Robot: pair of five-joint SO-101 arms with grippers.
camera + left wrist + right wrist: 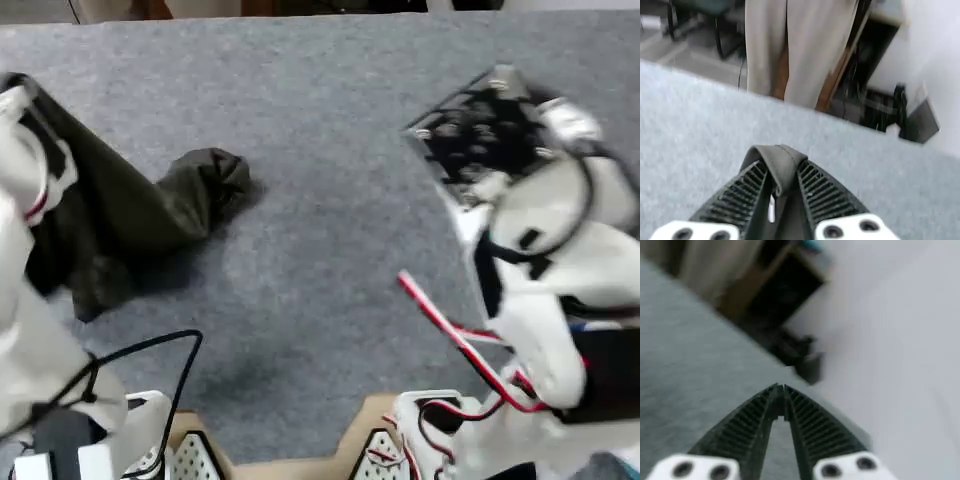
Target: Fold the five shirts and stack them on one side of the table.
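A dark olive shirt [130, 215] hangs and trails over the left part of the grey table [330, 180], its bunched end lying near the middle left. My left gripper [782, 172] is shut on a fold of that shirt [777, 160], held up at the table's left edge, where the left arm [25, 170] rises in the high view. My right gripper [780, 392] is shut with nothing between its fingers, lifted over the table's right side; the right arm [530, 250] stands at the right.
Red and black cables [450, 340] run along the right arm. A black cable [150, 350] loops near the left arm's base. Beyond the table's far edge stand wooden furniture [840, 75] and a beige curtain [795, 45].
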